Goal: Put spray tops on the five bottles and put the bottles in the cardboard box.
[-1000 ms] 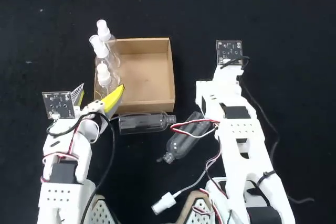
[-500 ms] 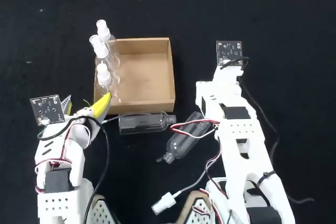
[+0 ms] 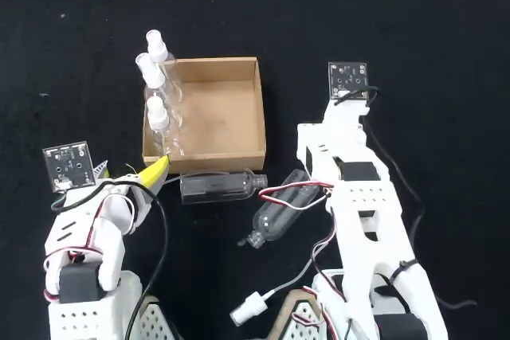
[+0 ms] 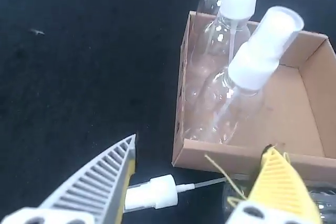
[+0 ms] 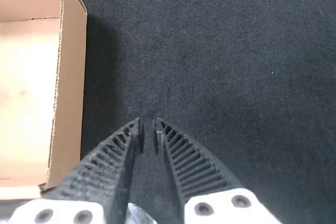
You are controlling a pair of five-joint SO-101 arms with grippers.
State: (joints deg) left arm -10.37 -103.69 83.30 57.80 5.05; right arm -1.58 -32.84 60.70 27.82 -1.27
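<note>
The cardboard box [image 3: 239,105] stands mid-table. Three clear bottles with white spray tops [image 3: 157,113] stand along its left wall; all three show in the left wrist view [image 4: 252,66], the farthest only in part. Two capless bottles lie in front of the box, one [image 3: 219,186] close to its front wall and one [image 3: 279,214] beside the right arm. My left gripper [image 4: 201,145] is open just in front of the box's left corner, with a loose spray top [image 4: 152,193] on the table between its fingers. Another loose spray top [image 3: 249,308] lies near the front edge. My right gripper [image 5: 148,124] is shut and empty, right of the box [image 5: 68,77].
The black tabletop is bare to the left of the box, behind it and at the far right. The right arm [image 3: 358,197] stretches from the front edge toward the back, with its cables draped over the nearer capless bottle.
My left gripper has drawn back from the box's front left corner toward the front left. The right arm, the bottles and the box have not moved.
</note>
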